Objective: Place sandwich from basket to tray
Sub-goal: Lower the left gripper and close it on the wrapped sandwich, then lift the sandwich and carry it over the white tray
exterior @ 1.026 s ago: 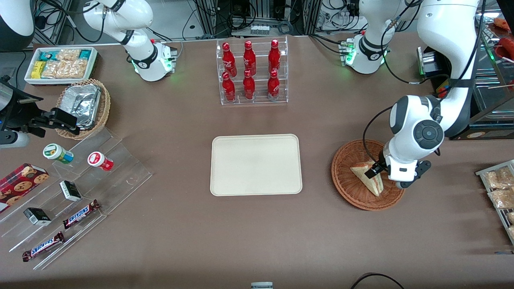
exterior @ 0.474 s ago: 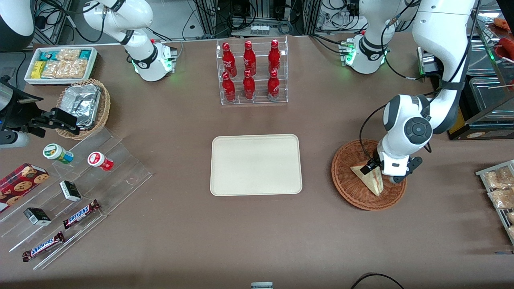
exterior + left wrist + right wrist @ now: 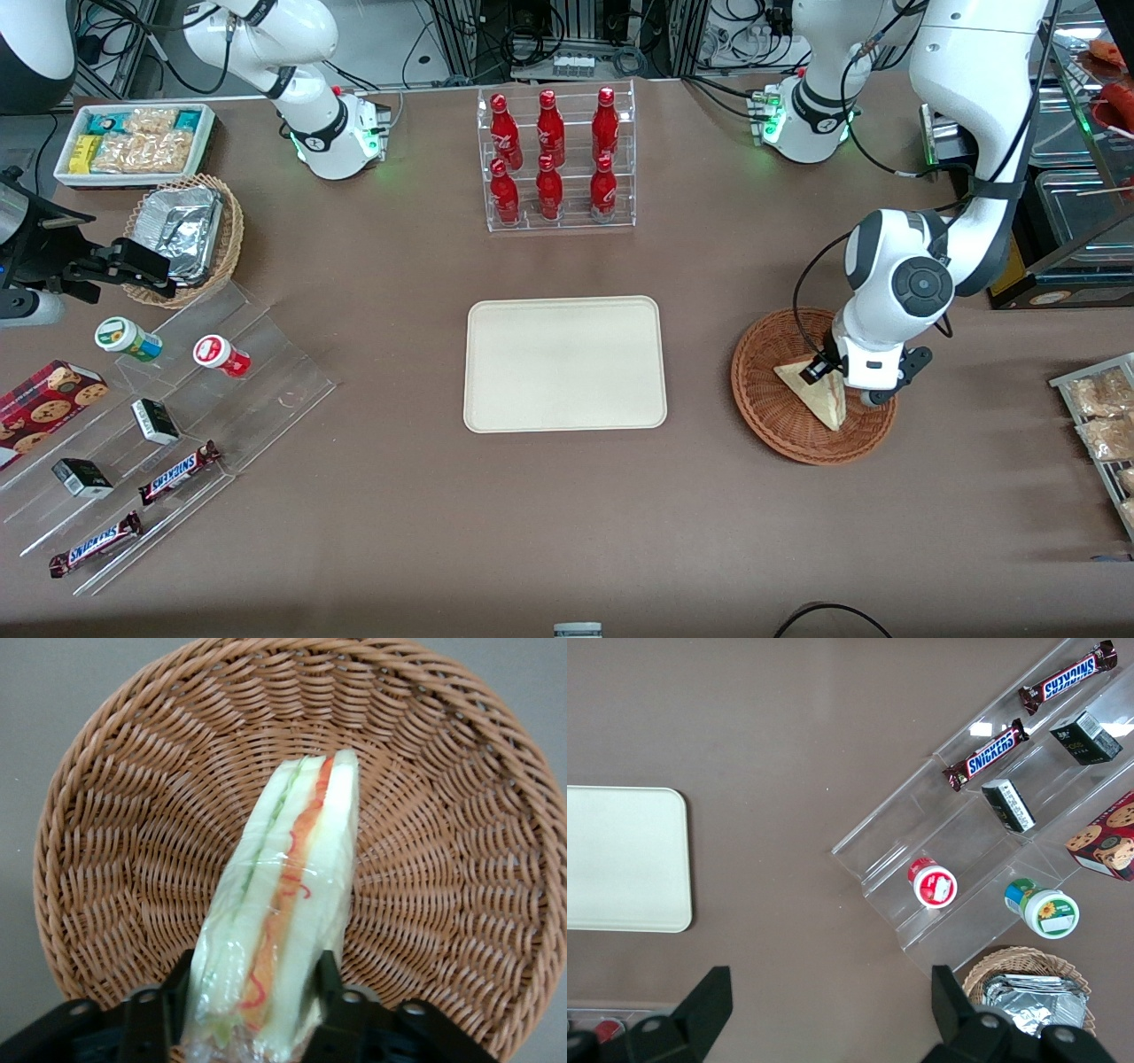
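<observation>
While one sandwich (image 3: 279, 912) lies in the one reddish basket (image 3: 771, 408), the gripper (image 3: 252, 1001) has its fingers pressed against the wedge's two sides, the bare tray (image 3: 564, 363) nearby, six red bottles (image 3: 549, 155) racked farther off.

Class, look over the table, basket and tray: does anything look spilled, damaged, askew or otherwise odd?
Nothing stands out. The sandwich lies intact in the basket, the gripper shut on it, and the tray sits flat and bare.

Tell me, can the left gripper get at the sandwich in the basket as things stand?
Probably yes: the left gripper already straddles the sandwich in the basket, fingers against its sides, nothing between.
</observation>
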Tool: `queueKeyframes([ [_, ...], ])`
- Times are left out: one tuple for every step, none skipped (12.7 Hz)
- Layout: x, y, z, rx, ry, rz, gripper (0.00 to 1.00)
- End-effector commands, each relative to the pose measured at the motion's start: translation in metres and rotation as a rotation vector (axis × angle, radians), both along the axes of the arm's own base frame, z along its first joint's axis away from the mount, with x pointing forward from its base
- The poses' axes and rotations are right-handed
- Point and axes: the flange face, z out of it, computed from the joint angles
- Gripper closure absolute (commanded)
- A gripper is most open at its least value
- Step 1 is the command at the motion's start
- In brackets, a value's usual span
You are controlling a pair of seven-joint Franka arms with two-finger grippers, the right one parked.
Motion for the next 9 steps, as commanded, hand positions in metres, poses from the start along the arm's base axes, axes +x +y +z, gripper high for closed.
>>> queueKeyframes([
  [0.013, -0.013, 0.007, 0.004, -0.027, 0.015, 1.00],
  [0.015, -0.014, 0.008, 0.005, -0.023, 0.014, 1.00],
  [0.017, -0.018, 0.014, 0.011, -0.006, 0.008, 1.00],
  [0.018, -0.026, 0.024, 0.021, 0.027, -0.014, 1.00],
  [0.022, -0.036, 0.041, 0.039, 0.070, -0.031, 1.00],
  [0.024, -0.048, 0.059, 0.059, 0.113, -0.054, 1.00],
  [0.026, -0.057, 0.078, 0.069, 0.135, -0.068, 1.00],
  [0.027, -0.070, 0.098, 0.075, 0.143, -0.089, 1.00],
  [0.025, -0.090, 0.115, 0.080, 0.147, -0.119, 1.00],
])
